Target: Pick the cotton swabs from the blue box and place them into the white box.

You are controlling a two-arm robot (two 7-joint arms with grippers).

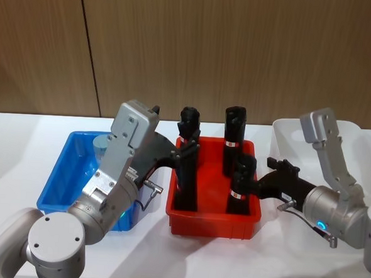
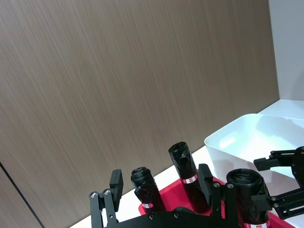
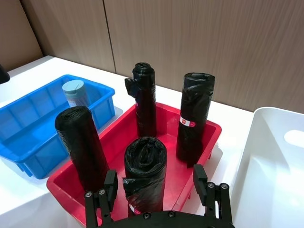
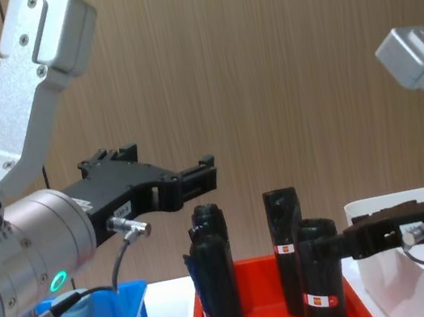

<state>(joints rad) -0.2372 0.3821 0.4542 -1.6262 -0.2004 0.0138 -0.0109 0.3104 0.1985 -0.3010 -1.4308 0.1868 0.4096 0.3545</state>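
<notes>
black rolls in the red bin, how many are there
4, all standing in the red bin: back left roll, back right roll, front left roll, front right roll. In the head view the left gripper partly covers the left pair.

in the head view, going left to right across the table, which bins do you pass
blue box with a cotton swabs tub inside → red bin holding black rolls → white box
</notes>
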